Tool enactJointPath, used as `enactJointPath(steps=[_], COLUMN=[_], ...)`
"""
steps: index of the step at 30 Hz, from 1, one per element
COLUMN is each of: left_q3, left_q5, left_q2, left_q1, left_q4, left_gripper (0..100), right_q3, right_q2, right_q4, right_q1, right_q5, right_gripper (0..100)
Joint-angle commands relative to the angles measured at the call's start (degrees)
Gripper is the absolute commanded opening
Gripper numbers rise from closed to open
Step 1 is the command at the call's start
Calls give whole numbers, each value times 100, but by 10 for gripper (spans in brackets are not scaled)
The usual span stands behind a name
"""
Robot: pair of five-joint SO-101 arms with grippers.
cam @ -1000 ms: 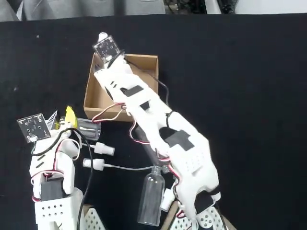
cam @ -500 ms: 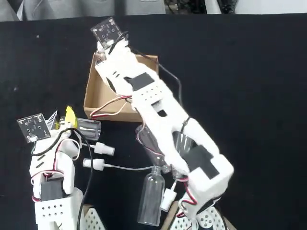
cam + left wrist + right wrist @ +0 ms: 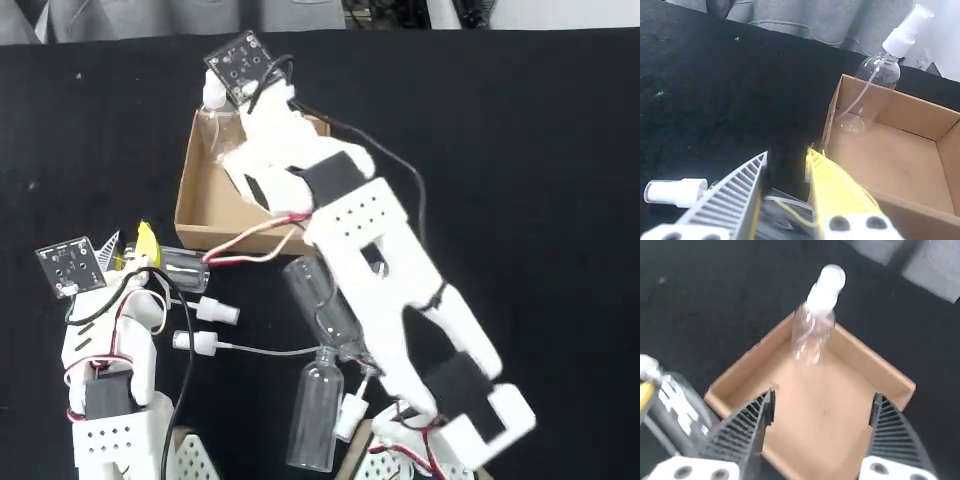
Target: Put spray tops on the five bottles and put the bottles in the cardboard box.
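A clear bottle with a white spray top (image 3: 213, 112) (image 3: 881, 75) (image 3: 813, 335) stands upright in the far corner of the cardboard box (image 3: 192, 212) (image 3: 900, 165) (image 3: 840, 410). My right gripper (image 3: 823, 395) hangs open above the box, apart from that bottle. At the table's near left, my left gripper (image 3: 128, 236) (image 3: 787, 152), one finger yellow and one grey, hangs part open and empty above a clear bottle (image 3: 186, 270) (image 3: 782, 207) lying just outside the box's near wall. A white spray top (image 3: 675, 192) shows beside the grey finger.
Two loose spray tops with long tubes (image 3: 217, 311) (image 3: 198, 342) lie right of the left arm. One clear bottle (image 3: 320, 298) lies under the right arm, another (image 3: 314, 408) near the front edge with a white top (image 3: 350, 415) beside it. Black cloth covers the table.
My right gripper has let go of the capped bottle, which stays standing in the box corner, and the right arm has risen and swung rightward. The left arm has kept still.
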Motion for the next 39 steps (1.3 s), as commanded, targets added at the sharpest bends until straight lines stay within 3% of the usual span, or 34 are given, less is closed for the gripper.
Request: enactJointPath(steps=[1, 24, 33, 39], left_q3=[145, 145, 145, 145], left_q5=[-62, -62, -62, -62], left_q2=[-26, -9, -9, -9], left_q1=[-84, -84, -84, -84], left_q4=[-123, -123, -123, -123], left_gripper=[116, 116, 116, 116], right_q3=[-92, 75, 778, 1086], right_q2=[-593, -1033, -1033, -1033], right_q4=[765, 3895, 3859, 3851], right_q1=[-88, 431, 352, -158], right_q5=[-9, 0, -18, -53], right_gripper=[271, 271, 272, 272])
